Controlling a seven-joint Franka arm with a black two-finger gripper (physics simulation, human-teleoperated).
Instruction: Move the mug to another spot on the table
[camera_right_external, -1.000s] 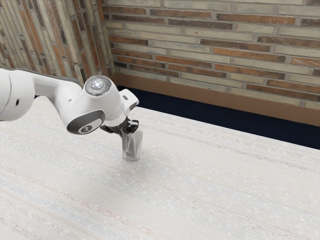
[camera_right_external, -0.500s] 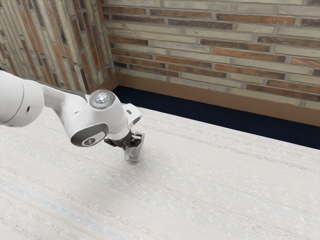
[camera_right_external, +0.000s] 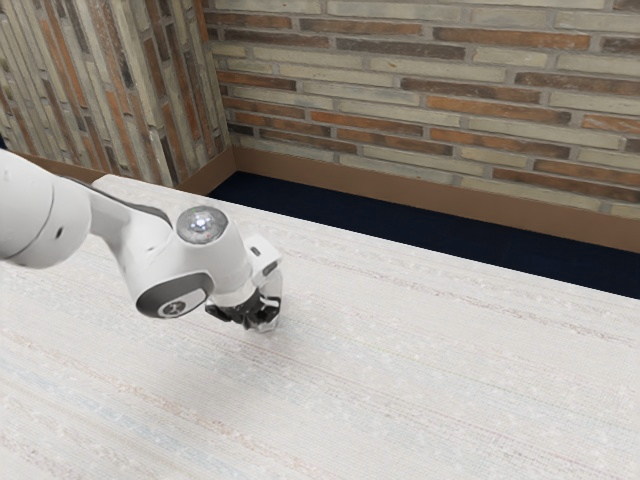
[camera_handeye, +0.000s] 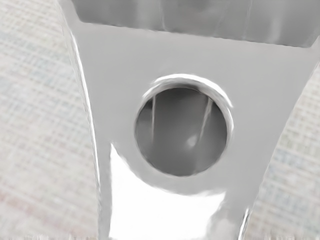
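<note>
The mug (camera_handeye: 165, 65) is pale, shiny grey; in the wrist view it sits right under my hand, its round opening facing the camera. In the exterior view just a small light part of the mug (camera_right_external: 269, 317) shows below my hand, standing on the table left of centre. My gripper (camera_right_external: 252, 318) has come down over the mug, with its black fingers (camera_right_external: 228, 313) low on either side and close to the tabletop. The fingers stand apart and I see no squeeze on the mug. The hand hides most of the mug.
The pale woven tabletop (camera_right_external: 430, 370) stretches wide toward the exterior view's right and front. Its far edge (camera_right_external: 440, 252) drops to a dark floor before a brick wall (camera_right_external: 420, 90). My white arm (camera_right_external: 110, 235) comes in from the left.
My hand has dropped steadily, from just above the mug's top to down around it, covering most of it. The mug has stayed in the same spot on the table.
</note>
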